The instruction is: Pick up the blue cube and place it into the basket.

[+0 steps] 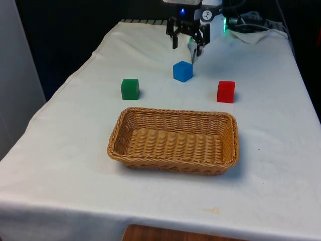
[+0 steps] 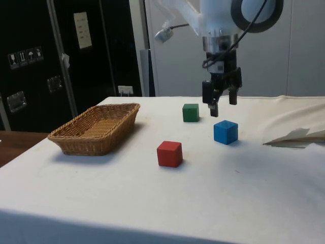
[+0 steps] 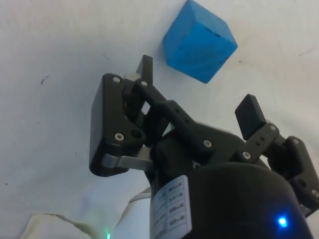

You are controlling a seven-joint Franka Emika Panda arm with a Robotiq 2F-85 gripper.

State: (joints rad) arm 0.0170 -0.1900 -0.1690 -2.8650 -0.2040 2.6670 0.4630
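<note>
Your pincer (image 1: 187,44) hangs with its 2 fingers spread apart and empty, right above the blue cube (image 1: 183,71), which sits on the surface (image 1: 271,130) below. The wicker basket (image 1: 221,119) lies beyond it, well apart.

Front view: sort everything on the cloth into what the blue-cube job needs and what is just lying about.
Needed:
- blue cube, on the cloth, not yet grasped
- basket, nothing in it
- pincer, open, above the blue cube

Lying about:
- green cube, towards the front view's left
- red cube, towards the front view's right
</note>
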